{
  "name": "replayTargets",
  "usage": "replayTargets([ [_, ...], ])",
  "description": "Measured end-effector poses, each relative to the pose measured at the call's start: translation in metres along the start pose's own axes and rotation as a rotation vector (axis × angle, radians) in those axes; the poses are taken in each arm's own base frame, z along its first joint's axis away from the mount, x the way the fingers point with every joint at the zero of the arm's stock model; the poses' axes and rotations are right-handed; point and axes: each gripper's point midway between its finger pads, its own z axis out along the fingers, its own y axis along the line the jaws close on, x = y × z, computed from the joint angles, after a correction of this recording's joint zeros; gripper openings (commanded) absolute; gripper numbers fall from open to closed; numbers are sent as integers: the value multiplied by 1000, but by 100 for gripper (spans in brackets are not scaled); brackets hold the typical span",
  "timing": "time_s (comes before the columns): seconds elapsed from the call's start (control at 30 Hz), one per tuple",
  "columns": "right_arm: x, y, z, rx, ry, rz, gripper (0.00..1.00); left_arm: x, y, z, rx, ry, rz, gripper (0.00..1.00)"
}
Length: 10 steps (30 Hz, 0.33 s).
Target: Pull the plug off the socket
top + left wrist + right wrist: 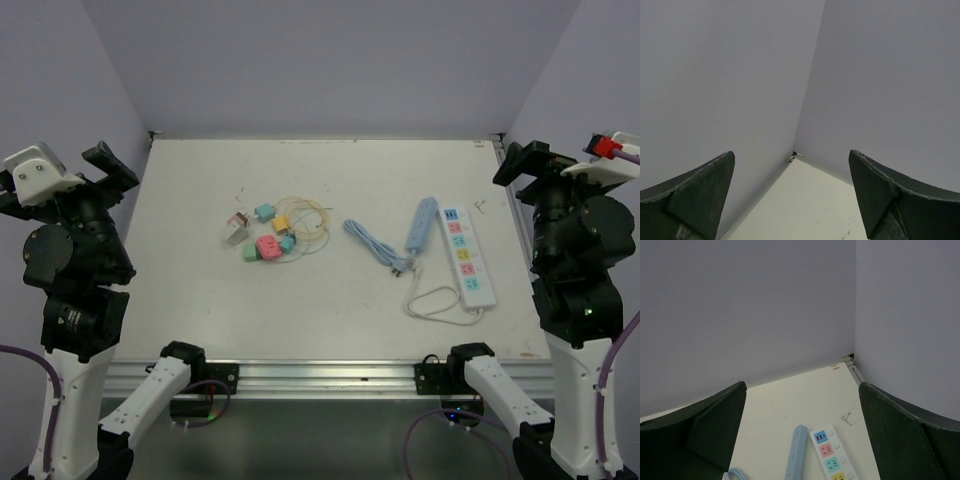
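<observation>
Spread wide and pinching nothing at the left gripper [790,200], dark fingers [695,195] framing only grey wall and the far left corner of the white table [810,210]. Likewise wide and empty at the right gripper [802,440], high off the right edge and looking down toward the far right corner. Inward from there, near the right edge: long white power strip with coloured sockets [467,258], running far to near, with a white looped cord [440,305] at its near end. Just left of it: slim pale blue power strip [420,223], with a wavy blue cord [372,240] trailing toward the middle. Left of centre, well apart from both strips: cluster of small pastel plug blocks [268,238] tangled in thin yellowish wire [312,238]. Nothing touched yet, so probably the approach. To do it well: settle first on the seated plug, bring one arm down to pin the socket body flat against the table, close the other squarely on the plug's body rather than its cord, then pull straight along the pins without twisting. Hard to make out from above: any plug seated in the white strip's sockets (none apparent), and whether mated pairs or loose pieces among the pastel blocks. Cut off in the right wrist view: near parts of both strips. Out of the left wrist view altogether: every strip and plug.
</observation>
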Motion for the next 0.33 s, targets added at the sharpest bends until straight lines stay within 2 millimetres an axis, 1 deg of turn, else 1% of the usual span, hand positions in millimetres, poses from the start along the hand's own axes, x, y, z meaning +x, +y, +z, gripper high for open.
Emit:
replayTargets([
  [0.27, 1, 3, 3, -9, 2, -1, 99, 13, -3, 2, 1, 19, 17, 100],
  [0.33, 0, 4, 3, -13, -2, 1, 99, 13, -3, 3, 1, 20, 18, 100],
])
